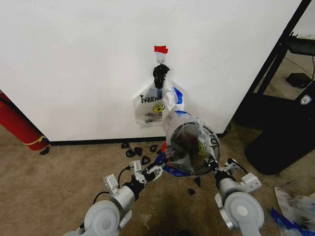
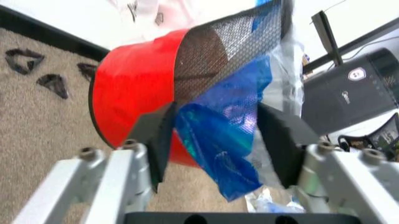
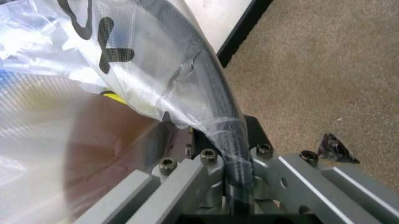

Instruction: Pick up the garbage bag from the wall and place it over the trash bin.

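The dark mesh trash bin [image 1: 215, 147] with its red base band [image 2: 131, 93] stands on the carpet just in front of the white wall [image 1: 74, 59]. The see-through garbage bag [image 1: 189, 137] lies draped over its mouth. My left gripper [image 1: 160, 170] is at the bin's left side, open, and a blue flap of the bag [image 2: 218, 135] hangs between its fingers [image 2: 159, 140]. At the bin's right side, my right gripper [image 1: 216, 169] is shut on the bag where it covers the black rim [image 3: 212, 88]. The bag's black lettering [image 3: 93, 28] shows there.
Printed bags [image 1: 150, 105] hang by a black knot from the hook [image 1: 160, 58] under red tape [image 1: 161, 49]. Black scraps [image 1: 138, 152] litter the carpet by the baseboard. A red cylinder [image 1: 19, 125] leans at the left, black equipment [image 1: 285, 123] stands at the right, loose plastic [image 1: 295, 211] lies near right.
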### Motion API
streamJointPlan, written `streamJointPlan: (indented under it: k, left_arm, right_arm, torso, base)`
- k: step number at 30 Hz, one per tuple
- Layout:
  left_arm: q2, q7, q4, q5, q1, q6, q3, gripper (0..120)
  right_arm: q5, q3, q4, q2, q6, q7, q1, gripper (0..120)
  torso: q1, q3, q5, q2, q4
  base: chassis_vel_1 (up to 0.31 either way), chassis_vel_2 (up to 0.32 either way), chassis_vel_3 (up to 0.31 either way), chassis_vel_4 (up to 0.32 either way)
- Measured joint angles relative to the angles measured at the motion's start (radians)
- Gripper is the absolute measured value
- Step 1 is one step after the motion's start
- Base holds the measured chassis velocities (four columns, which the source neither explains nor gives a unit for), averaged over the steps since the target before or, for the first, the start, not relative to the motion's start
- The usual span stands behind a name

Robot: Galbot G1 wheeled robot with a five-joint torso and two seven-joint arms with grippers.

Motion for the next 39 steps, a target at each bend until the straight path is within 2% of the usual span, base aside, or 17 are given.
streamJointPlan:
  k: [11,14,18,27,32,34,39]
  left_arm:
    - [-0.009,-0.019,0.045,-0.007,-0.016,-0.023,0.001,7]
    - [-0.013,-0.024,0.064,-0.006,-0.025,-0.028,0.001,0]
    - [-0.025,-0.035,0.096,-0.002,-0.044,-0.030,0.005,0]
    - [-0.042,-0.032,0.088,0.027,-0.038,-0.015,0.024,0]
    - [-0.033,-0.040,0.071,0.087,-0.027,-0.007,0.024,21]
    - [-0.029,-0.046,0.066,0.099,-0.025,-0.007,0.023,24]
    - [0.006,-0.099,0.017,0.176,-0.006,0.018,0.007,46]
  right_arm:
    - [0.000,-0.001,-0.002,0.002,0.001,-0.003,0.000,0]
    - [0.001,-0.001,-0.002,0.002,0.000,-0.005,-0.002,0]
    - [0.003,-0.005,0.003,0.003,-0.004,-0.012,-0.006,0]
    - [0.000,-0.020,0.015,0.014,-0.012,-0.024,-0.018,0]
    - [-0.005,-0.023,0.022,0.016,-0.013,-0.033,-0.026,0]
    - [-0.006,-0.023,0.021,0.016,-0.012,-0.035,-0.027,0]
    - [-0.025,-0.019,-0.020,0.016,-0.003,-0.044,-0.016,0]
  torso:
    - [0.000,0.000,0.0000,0.000,-0.0001]
    - [0.000,0.000,0.0000,0.000,-0.0002]
    - [0.000,0.000,0.0000,0.000,-0.0002]
    - [0.000,0.000,0.0000,0.000,-0.0001]
    - [0.000,0.000,-0.0001,0.000,-0.0001]
    - [0.000,0.000,0.0000,0.000,-0.0001]
    - [0.000,0.000,0.0000,0.000,-0.0001]
  base:
    - [0.000,0.000,0.000,0.000]
    - [0.000,0.000,0.000,0.000]
    - [0.000,0.000,0.000,0.000]
    - [0.000,0.000,0.000,0.000]
    - [0.000,0.000,0.000,0.000]
    - [0.000,0.000,0.000,0.000]
    - [0.000,0.000,0.000,0.000]
